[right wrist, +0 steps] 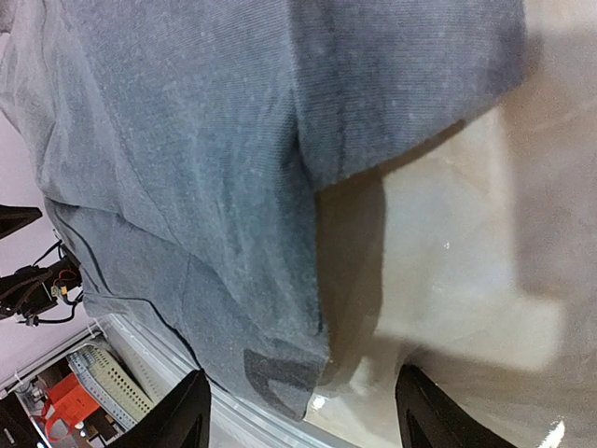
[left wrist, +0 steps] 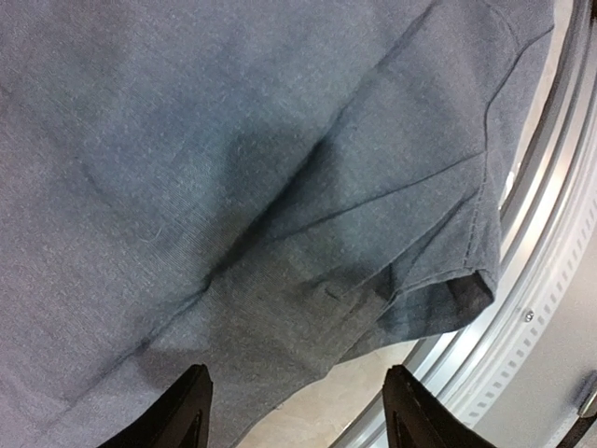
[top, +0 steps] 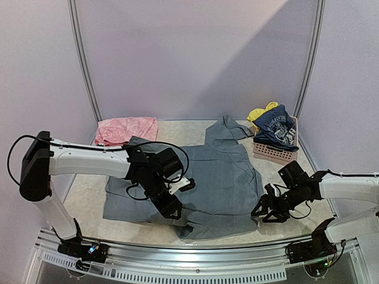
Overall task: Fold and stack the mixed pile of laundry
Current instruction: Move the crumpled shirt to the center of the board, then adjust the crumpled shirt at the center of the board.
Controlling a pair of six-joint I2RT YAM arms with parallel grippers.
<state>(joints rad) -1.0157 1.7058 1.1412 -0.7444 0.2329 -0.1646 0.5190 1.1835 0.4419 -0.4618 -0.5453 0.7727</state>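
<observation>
A grey shirt (top: 222, 174) lies spread flat across the middle of the table. My left gripper (top: 175, 210) hovers over its front hem with jaws open and nothing between them; in the left wrist view the gripper (left wrist: 298, 415) sits just above the cloth (left wrist: 233, 168) near a hem corner. My right gripper (top: 265, 212) stands open at the shirt's right front corner; the right wrist view shows the gripper (right wrist: 308, 415) with the corner of the shirt (right wrist: 187, 140) just ahead of the gap. A navy top (top: 277, 127) and a yellow piece (top: 261, 112) rest in the basket.
The pink slatted basket (top: 273, 153) stands at the back right. A pink garment (top: 127, 129) lies at the back left. The metal front rail (left wrist: 546, 271) runs close under the shirt's hem. Bare tabletop (right wrist: 466, 233) lies to the shirt's right.
</observation>
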